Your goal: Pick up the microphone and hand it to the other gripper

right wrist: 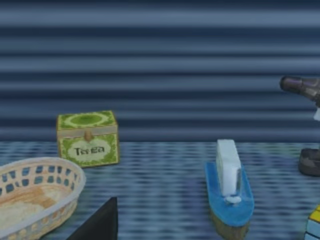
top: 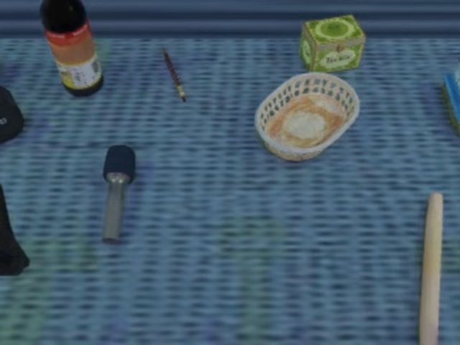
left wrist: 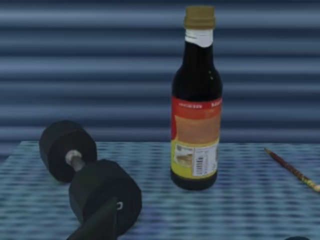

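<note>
The microphone (top: 116, 192) lies flat on the blue cloth at the left of the table, its dark foam head toward the far side and its grey handle toward the near edge. My left gripper (top: 7, 248) shows only as a black shape at the table's left edge, a short way left of the handle and apart from it. In the left wrist view one black finger (left wrist: 97, 222) juts in from the side with nothing beside it. My right gripper is outside the top view. Its wrist view shows one black finger (right wrist: 102, 222), also with nothing held.
A sauce bottle (top: 72, 47), a black dumbbell (left wrist: 87, 175) and a dark-red pencil (top: 174, 74) stand at the far left. A white basket (top: 267, 118) and a green tea box (top: 332, 43) are at the far right. A pale wooden rod (top: 431, 266) and a blue brush (right wrist: 229, 195) lie along the right side.
</note>
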